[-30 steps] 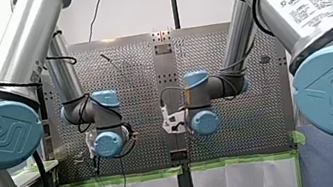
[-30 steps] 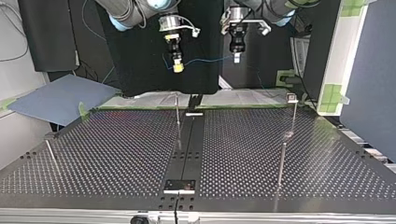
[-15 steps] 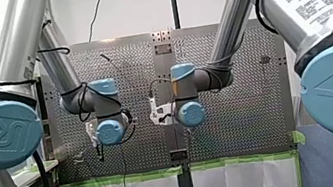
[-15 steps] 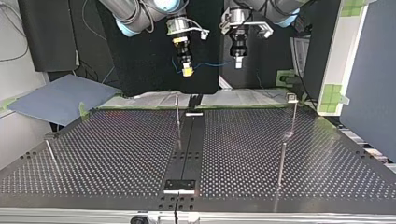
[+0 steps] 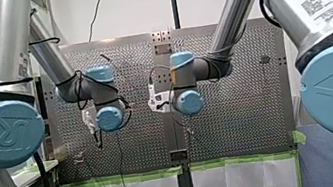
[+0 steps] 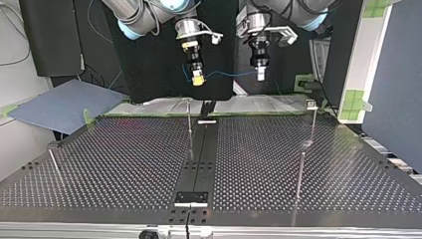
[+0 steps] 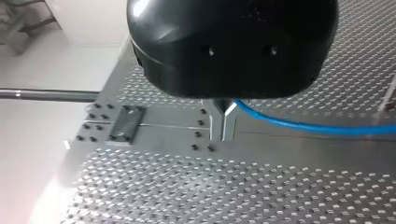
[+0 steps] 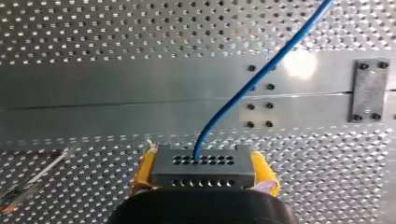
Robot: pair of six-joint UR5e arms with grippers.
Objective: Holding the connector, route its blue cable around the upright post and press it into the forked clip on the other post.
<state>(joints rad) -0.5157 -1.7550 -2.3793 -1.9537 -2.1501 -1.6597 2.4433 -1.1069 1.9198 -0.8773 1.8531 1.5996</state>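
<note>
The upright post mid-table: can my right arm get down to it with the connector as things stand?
Probably yes. My right gripper, shut on the connector, hangs higher than the upright post with nothing between them; only the blue cable running to my left gripper might tether it.

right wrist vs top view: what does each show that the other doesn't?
Right wrist only: the grey connector with its rows of holes, clamped in my right tool between yellow pads, and the exact hole the blue cable leaves from.
Top only: my left tool, where the cable's span ends; the upright post at centre and the clip post at the view's right, neither touched by the cable.
Shared: the cable, my right tool, the perforated table.
</note>
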